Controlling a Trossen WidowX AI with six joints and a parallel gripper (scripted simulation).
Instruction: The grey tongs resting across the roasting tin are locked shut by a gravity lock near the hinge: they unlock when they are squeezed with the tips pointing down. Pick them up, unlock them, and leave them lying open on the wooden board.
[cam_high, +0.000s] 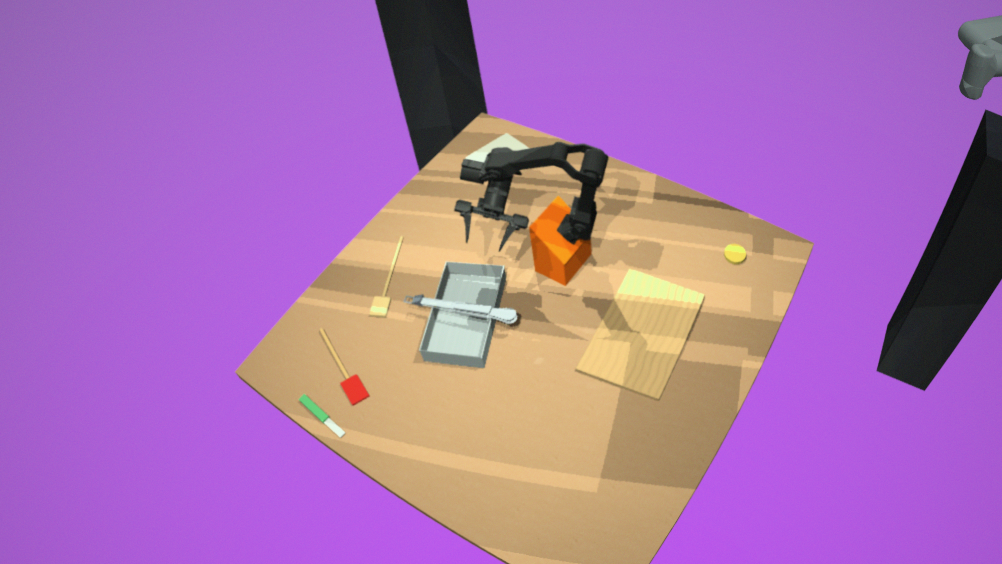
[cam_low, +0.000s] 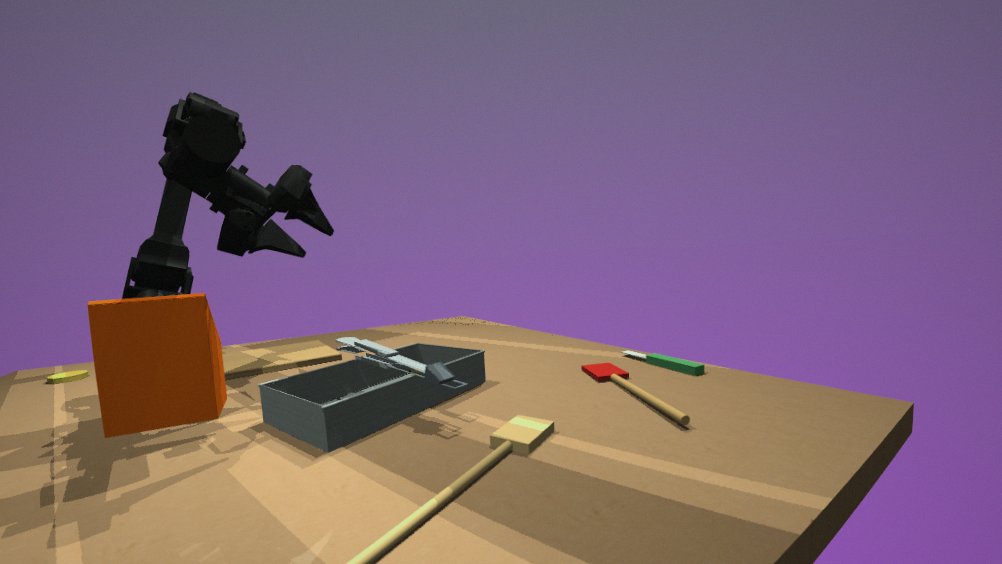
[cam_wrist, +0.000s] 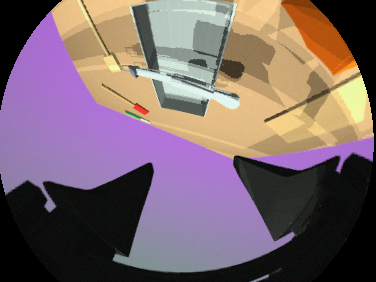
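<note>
The grey tongs (cam_high: 455, 310) (cam_low: 393, 362) (cam_wrist: 175, 80) lie closed across the roasting tin (cam_high: 452, 362) (cam_low: 294, 418) (cam_wrist: 142, 40), resting on its two long walls. Their hinge end, with a small pull ring, sticks out on the left in the top view; their rounded tips stick out on the right. The wooden board (cam_high: 645, 336) (cam_low: 280, 365) (cam_wrist: 350, 100) lies flat to the right of the tin in the top view, with nothing on it. My gripper (cam_high: 483, 246) (cam_low: 319, 243) (cam_wrist: 194, 164) is open and empty, raised well above the table and short of the tin.
An orange block (cam_high: 560, 245) (cam_low: 157, 364) (cam_wrist: 325, 35) stands under the arm's base. A pale-headed tool (cam_high: 379, 306) (cam_low: 522, 434) (cam_wrist: 112, 62), a red-headed tool (cam_high: 354, 389) (cam_low: 604, 371) and a green-handled tool (cam_high: 314, 408) (cam_low: 674, 364) lie beyond the hinge end. A yellow disc (cam_high: 734, 252) lies far right.
</note>
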